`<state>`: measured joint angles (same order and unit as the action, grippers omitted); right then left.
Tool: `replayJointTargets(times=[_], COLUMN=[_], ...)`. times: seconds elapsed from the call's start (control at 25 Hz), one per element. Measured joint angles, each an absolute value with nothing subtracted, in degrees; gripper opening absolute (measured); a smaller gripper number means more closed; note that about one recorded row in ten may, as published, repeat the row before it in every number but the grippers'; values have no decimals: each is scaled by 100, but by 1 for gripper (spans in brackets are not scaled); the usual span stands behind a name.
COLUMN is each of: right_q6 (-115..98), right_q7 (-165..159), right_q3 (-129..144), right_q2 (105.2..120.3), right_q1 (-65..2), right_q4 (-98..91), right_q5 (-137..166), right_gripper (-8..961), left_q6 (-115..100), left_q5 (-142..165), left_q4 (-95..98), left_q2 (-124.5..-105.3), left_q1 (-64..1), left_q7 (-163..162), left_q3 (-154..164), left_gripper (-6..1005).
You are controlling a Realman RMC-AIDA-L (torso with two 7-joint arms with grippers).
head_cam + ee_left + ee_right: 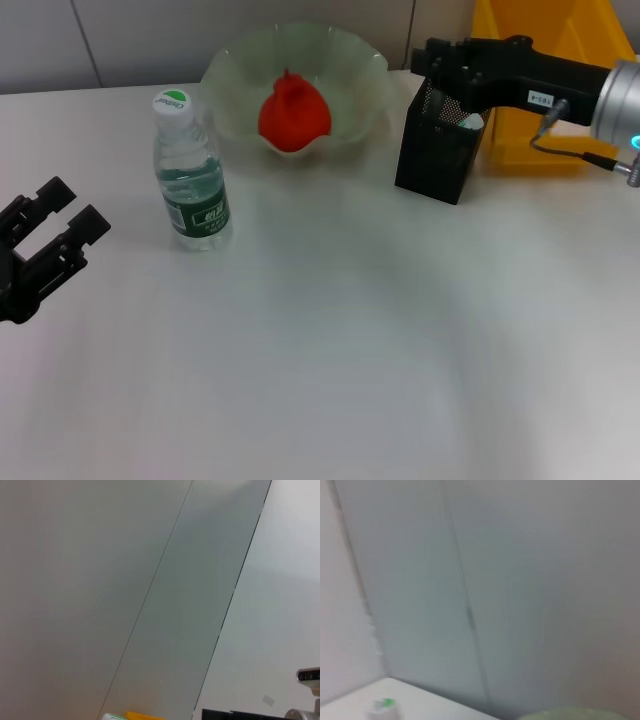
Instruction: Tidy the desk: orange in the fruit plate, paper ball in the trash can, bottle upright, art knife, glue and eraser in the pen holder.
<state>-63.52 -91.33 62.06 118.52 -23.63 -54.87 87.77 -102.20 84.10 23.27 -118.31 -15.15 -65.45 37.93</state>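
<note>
The orange lies in the pale green fruit plate at the back of the desk. To the plate's front left, the bottle stands upright, its cap also showing in the right wrist view. The black mesh pen holder stands right of the plate, with something pale showing at its rim. My right gripper hovers over the holder's top, reaching in from the right. My left gripper hangs open and empty at the desk's left edge. The yellow trash can is behind the right arm. Paper ball, art knife, glue and eraser are out of view.
A grey panelled wall runs behind the desk and fills both wrist views. My right arm crosses in front of the trash can. The white desk top stretches from the bottle and pen holder to the front edge.
</note>
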Motion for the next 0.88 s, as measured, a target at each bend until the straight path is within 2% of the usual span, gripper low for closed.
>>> replayJointTargets(times=[0.12, 0.24, 0.32, 0.36, 0.52, 0.68, 0.88], right_q6=[-7167, -7742, -8634, -8634, -10109, -10645, -11175], right_q7=[-9240, -9317, -9508, -9508, -9962, -10275, -10422], right_q3=[5921, 5655, 5247, 5247, 4936, 4916, 4891], right_q2=[11776, 11729, 11602, 11602, 11320, 11276, 11365], right_q1=[-2310, -2279, -2245, -2245, -2164, -2074, -1990], right_q4=[-5574, -5598, -5608, -5608, -5664, -5904, -6196], right_q5=[8784, 8788, 8795, 8795, 8840, 9197, 9554], right_gripper=[213, 295, 349, 377, 459, 533, 631], left_q6=[-10360, -10500, -10637, -10637, -10662, -10681, -10865], left_q5=[8410, 8411, 8411, 8411, 8449, 8545, 9094], left_q4=[2326, 2345, 2368, 2368, 2432, 2729, 3253], left_q2=[-11822, -11803, -11753, -11753, -11680, -11662, -11694], left_q1=[-1483, -1470, -1459, -1459, -1452, -1408, -1439], left_q7=[-6531, -6533, -6604, -6604, -6786, -7048, -7598], left_q3=[3784, 3767, 3753, 3753, 3773, 3807, 3916], left_gripper=[743, 743, 743, 744, 744, 744, 745])
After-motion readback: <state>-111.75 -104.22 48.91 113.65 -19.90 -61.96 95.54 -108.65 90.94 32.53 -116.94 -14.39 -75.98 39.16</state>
